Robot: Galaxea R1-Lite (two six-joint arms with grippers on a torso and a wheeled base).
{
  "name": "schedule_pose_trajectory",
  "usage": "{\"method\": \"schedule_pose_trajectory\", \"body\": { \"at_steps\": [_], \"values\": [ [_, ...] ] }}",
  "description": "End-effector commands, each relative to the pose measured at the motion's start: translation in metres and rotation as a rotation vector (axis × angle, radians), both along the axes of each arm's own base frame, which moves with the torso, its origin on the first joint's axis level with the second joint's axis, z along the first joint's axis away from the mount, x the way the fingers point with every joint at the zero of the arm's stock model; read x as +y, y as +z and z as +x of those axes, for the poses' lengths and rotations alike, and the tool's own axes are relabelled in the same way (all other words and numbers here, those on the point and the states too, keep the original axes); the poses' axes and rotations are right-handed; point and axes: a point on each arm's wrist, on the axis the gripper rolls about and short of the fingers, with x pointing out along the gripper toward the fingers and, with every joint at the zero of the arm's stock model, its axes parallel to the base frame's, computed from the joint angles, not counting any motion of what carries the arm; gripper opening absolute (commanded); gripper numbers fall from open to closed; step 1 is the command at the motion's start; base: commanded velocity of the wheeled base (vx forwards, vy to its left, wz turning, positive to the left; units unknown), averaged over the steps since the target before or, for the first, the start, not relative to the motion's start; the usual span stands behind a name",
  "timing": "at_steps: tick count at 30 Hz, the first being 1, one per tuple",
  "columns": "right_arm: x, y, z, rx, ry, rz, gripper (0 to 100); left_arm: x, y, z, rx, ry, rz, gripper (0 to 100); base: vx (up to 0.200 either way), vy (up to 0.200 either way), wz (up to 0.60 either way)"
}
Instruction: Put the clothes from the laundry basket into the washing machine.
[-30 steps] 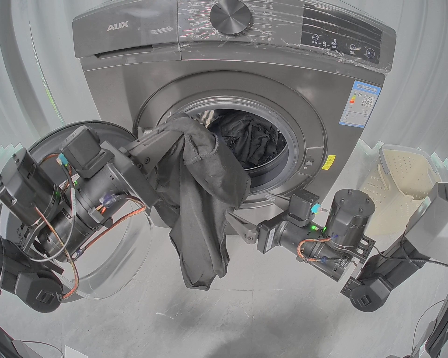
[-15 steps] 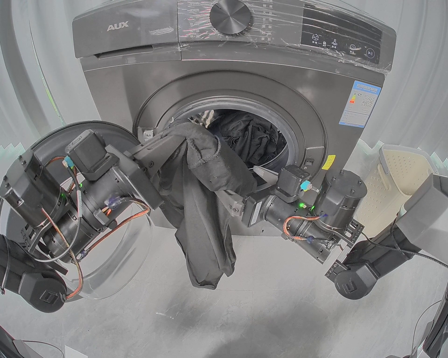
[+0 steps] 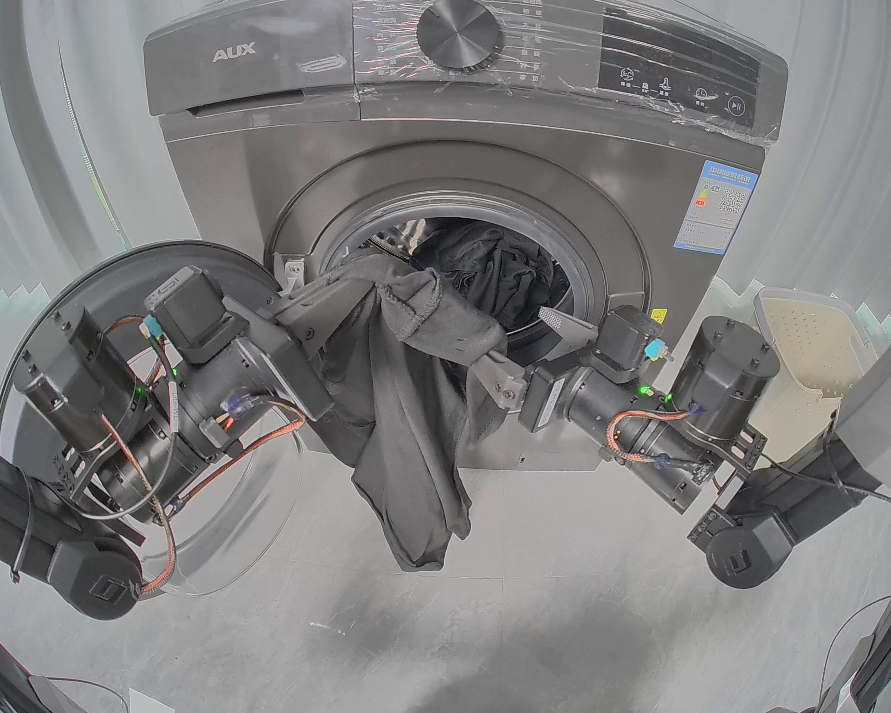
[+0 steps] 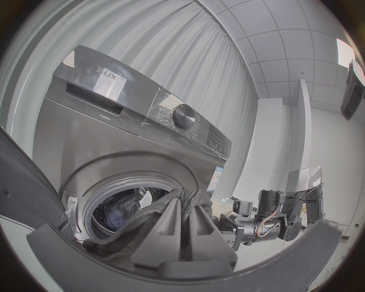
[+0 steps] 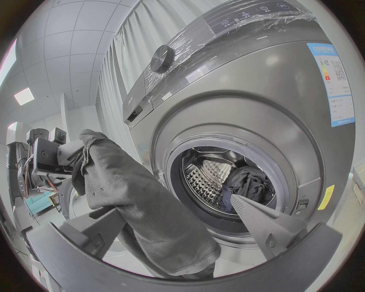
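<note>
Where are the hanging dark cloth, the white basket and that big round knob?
dark garment (image 3: 408, 408), head view, middle of the hanging cloth.
laundry basket (image 3: 803, 367), head view, its perforated inner wall.
knob (image 3: 458, 32), head view, centre of its face.

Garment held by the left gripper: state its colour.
The garment is plain dark grey, no pattern; best seen in the head view.

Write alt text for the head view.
The left gripper holds a dark grey cloth garment hanging before the open grey washing machine, dark clothes inside. The open right gripper touches the garment's edge; a cream perforated basket stands right.
</note>
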Motion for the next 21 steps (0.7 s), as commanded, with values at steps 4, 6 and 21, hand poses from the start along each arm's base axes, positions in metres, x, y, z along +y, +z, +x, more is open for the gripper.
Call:
{"method": "schedule_pose_trajectory", "body": {
  "at_steps": [4, 6, 21],
  "values": [
    [-0.015, 0.008, 0.002, -0.022, -0.039, -0.004, 100, -0.001, 0.0, 0.002, 0.001, 0.004, -0.001, 0, 0.0, 0.0, 0.0],
    [-0.015, 0.008, 0.004, -0.026, -0.038, -0.004, 100, -0.001, 0.0, 0.002, 0.001, 0.004, -0.001, 0, 0.0, 0.0, 0.0],
    [0.023, -0.008, 0.01, -0.017, 0.065, -0.014, 100, -0.001, -0.001, 0.001, 0.001, 0.0, 0.001, 0, 0.0, 0.0, 0.0]
  ]
}}
